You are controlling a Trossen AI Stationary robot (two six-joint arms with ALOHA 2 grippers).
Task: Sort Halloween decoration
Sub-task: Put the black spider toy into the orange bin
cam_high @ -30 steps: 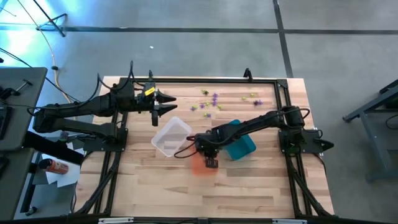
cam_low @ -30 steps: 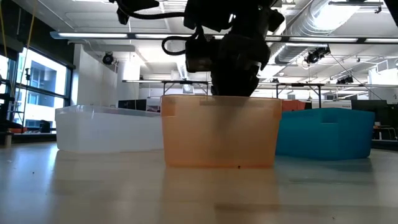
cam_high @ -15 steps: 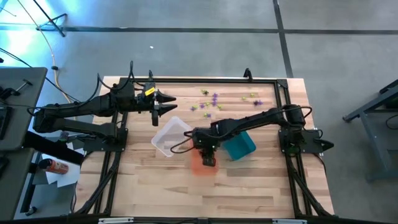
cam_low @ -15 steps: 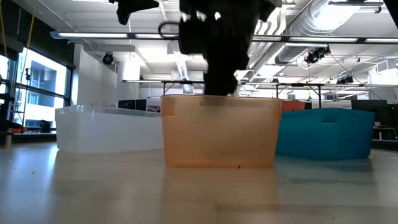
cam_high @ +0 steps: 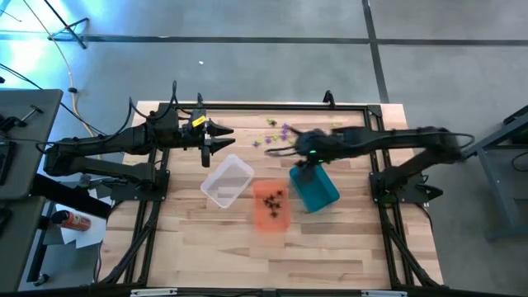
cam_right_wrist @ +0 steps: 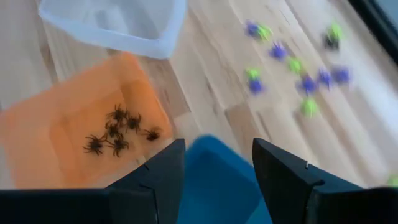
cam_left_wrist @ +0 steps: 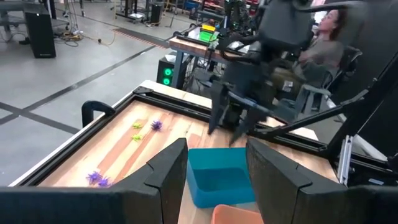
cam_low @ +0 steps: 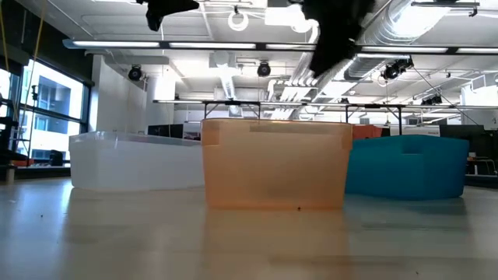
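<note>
Several black spider-like decorations [cam_right_wrist: 115, 134] lie in the orange bin [cam_high: 271, 210]. Loose purple and green decorations [cam_high: 285, 132] lie scattered on the wood near the far edge, also seen in the right wrist view [cam_right_wrist: 292, 65]. My right gripper [cam_high: 285, 151] hangs open and blurred in the air over the teal bin's [cam_high: 315, 190] far end, between the bins and the loose decorations; the left wrist view shows its fingers [cam_left_wrist: 230, 121] spread and holding nothing. My left gripper [cam_high: 224, 136] waits open above the table's far left, beyond the clear bin [cam_high: 227, 181].
The clear, orange and teal bins stand side by side mid-table; the low view shows them in a row [cam_low: 276, 163]. A black frame rail [cam_high: 272, 105] runs along the far edge. Bare wood lies toward the near edge. A seated person [cam_left_wrist: 323, 31] is beyond the table.
My right gripper has risen out of the orange bin and swung toward the table's far edge and right, ending above the teal bin's far end near the loose decorations. The black decorations in the orange bin now show uncovered.
</note>
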